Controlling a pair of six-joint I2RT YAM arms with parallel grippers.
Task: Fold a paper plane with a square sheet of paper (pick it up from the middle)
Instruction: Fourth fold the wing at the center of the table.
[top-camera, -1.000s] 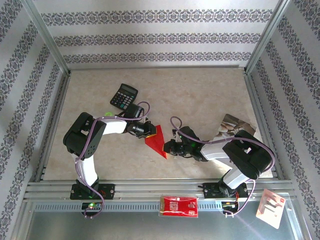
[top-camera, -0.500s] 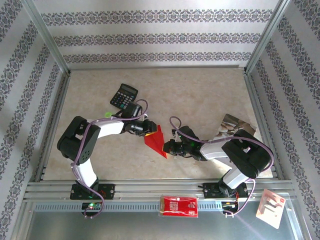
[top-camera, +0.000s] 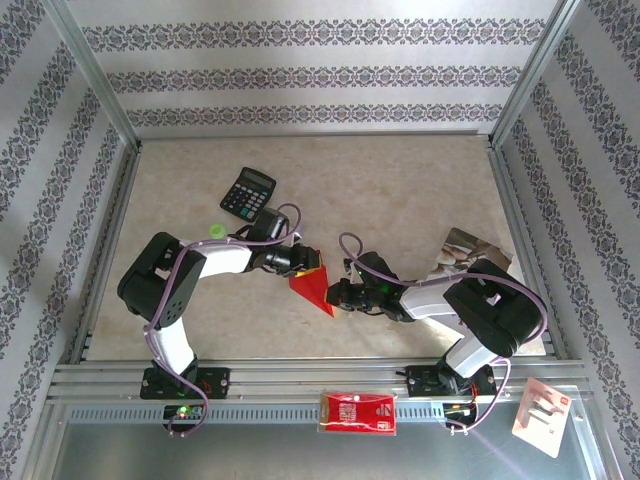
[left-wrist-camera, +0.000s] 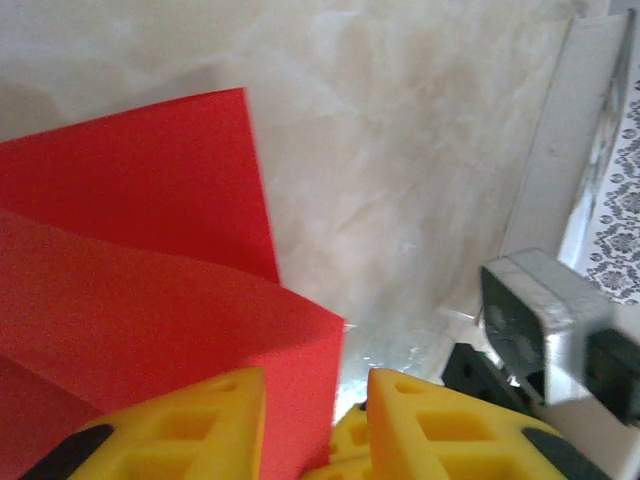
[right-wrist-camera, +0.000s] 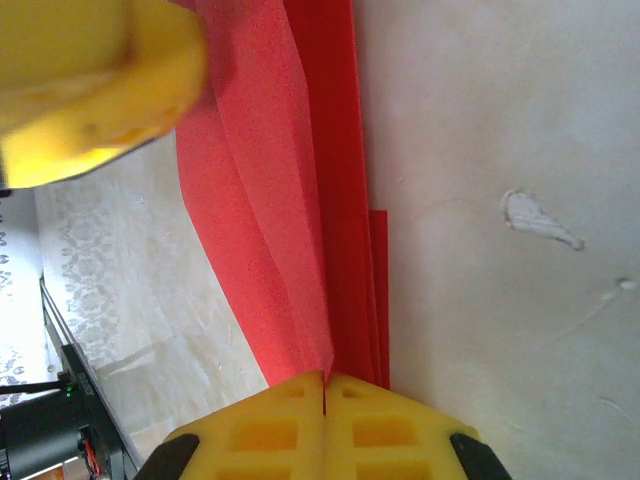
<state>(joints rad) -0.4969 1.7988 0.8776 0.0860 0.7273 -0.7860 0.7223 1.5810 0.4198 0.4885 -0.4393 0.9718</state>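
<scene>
The square sheet of paper (top-camera: 312, 285), bright red, is folded into a long pointed paper plane shape near the table's middle. My right gripper (top-camera: 335, 297) holds its lower right end. In the right wrist view its yellow jaws (right-wrist-camera: 323, 378) are pressed together on a raised fold of the layered paper (right-wrist-camera: 300, 200). My left gripper (top-camera: 304, 261) is at the paper's upper left end. In the left wrist view (left-wrist-camera: 315, 385) its jaws stand apart, with a red flap (left-wrist-camera: 130, 250) lying against the left finger (left-wrist-camera: 200, 425) and a gap to the right finger.
A black calculator (top-camera: 247, 192) lies behind the left arm. A grey printed booklet (top-camera: 468, 250) sits beside the right arm. A red-and-white packet (top-camera: 357, 411) and a white card (top-camera: 540, 415) rest on the front rail. Metal frame rails border the table.
The left gripper's jaws have come apart and the left wrist has shifted slightly right along the paper. The right gripper and the paper have stayed put.
</scene>
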